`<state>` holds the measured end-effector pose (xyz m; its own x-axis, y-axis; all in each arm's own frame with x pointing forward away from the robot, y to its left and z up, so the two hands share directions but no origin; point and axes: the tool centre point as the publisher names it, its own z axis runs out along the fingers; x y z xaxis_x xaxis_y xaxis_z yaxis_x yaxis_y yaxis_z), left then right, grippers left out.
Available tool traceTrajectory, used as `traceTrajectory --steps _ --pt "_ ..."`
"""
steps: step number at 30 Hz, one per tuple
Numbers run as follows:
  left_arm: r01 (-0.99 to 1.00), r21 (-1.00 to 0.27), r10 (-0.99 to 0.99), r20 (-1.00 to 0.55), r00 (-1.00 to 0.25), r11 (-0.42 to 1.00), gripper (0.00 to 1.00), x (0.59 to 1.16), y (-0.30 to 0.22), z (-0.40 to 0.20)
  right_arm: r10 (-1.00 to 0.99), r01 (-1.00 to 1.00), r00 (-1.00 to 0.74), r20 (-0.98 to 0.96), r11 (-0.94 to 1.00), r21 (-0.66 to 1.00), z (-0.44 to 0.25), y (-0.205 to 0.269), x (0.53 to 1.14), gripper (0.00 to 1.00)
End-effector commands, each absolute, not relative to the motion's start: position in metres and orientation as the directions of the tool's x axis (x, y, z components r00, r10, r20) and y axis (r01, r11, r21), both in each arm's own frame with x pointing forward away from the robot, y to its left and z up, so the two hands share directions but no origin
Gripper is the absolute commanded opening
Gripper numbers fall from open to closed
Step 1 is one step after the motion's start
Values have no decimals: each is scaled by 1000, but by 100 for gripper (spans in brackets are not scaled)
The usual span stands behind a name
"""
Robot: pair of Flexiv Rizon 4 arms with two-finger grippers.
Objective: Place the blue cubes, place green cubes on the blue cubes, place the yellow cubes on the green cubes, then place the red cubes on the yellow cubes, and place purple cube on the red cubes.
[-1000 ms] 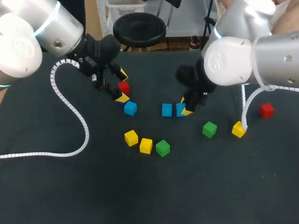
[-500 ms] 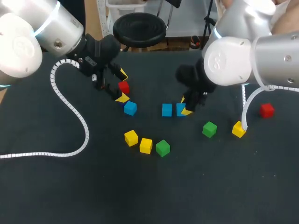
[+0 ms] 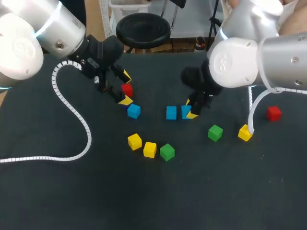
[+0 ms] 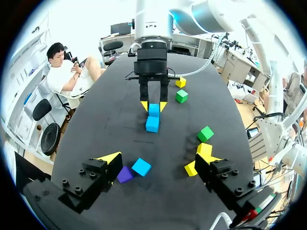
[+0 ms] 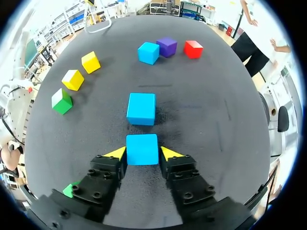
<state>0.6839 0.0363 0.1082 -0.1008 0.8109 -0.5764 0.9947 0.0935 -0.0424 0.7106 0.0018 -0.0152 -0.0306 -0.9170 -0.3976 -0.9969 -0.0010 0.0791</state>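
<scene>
Jaws of the right gripper clamped a smooth blue cube just right of a second blue cube on the matte black table. The left gripper gaped beside a red cube. In the left wrist view, a purple cube and a third blue cube lay ahead. In the right wrist view, yellow tips pressed the clamped cube's sides.

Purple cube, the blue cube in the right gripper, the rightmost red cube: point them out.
purple cube (image 4: 125, 173), left wrist view, top face.
gripped blue cube (image 5: 142, 149), right wrist view, top face.
rightmost red cube (image 3: 274, 113), head view, its middle.
</scene>
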Motion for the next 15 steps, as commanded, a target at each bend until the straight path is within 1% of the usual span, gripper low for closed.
traceTrajectory --steps 1,15 --pt "995 -42 811 -577 -99 92 100 684 37 108 -915 -996 -32 -403 -3 87 -17 2 712 99" --pt "995 -42 811 -577 -99 92 100 684 37 108 -898 -997 -28 -440 -7 77 -13 -5 708 100"
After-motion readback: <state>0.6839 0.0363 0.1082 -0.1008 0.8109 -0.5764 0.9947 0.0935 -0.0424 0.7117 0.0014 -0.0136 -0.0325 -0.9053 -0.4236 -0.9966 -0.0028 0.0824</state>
